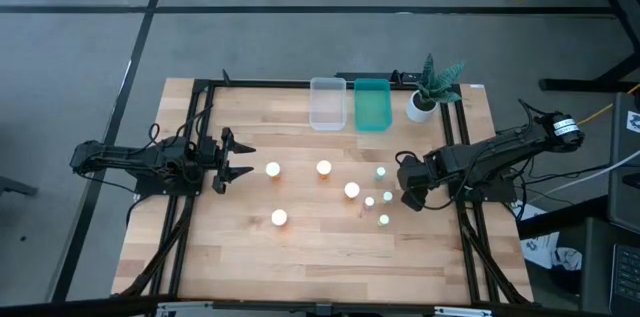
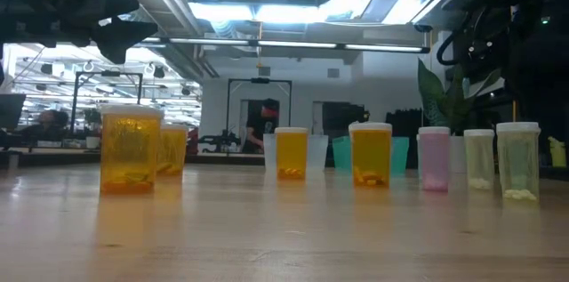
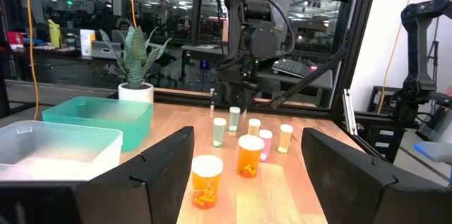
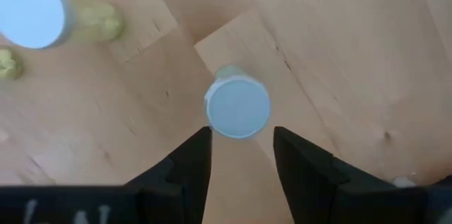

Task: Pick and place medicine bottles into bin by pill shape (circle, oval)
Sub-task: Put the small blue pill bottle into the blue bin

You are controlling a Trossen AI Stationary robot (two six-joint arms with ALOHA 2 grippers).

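Observation:
Four orange bottles with white caps stand mid-table (image 1: 272, 169) (image 1: 323, 168) (image 1: 352, 190) (image 1: 279, 218). Small teal-green bottles stand to their right (image 1: 380, 171) (image 1: 369, 201) (image 1: 384, 220). My right gripper (image 1: 410, 195) points down, open, above one more small white-capped bottle (image 4: 237, 107), which stands upright just beyond its fingertips (image 4: 194, 155); the gripper touches nothing. My left gripper (image 1: 235, 160) is open and empty at the table's left, level, facing the orange bottles (image 3: 207, 180). The clear bin (image 1: 327, 103) and the teal bin (image 1: 373, 104) stand at the far edge.
A white pot with a green plant (image 1: 425, 97) stands right of the teal bin. Another white cap (image 4: 28, 10) is near the bottle under my right gripper. Bare wood lies toward the near edge (image 1: 320, 257). A person shows in the room behind (image 2: 265, 122).

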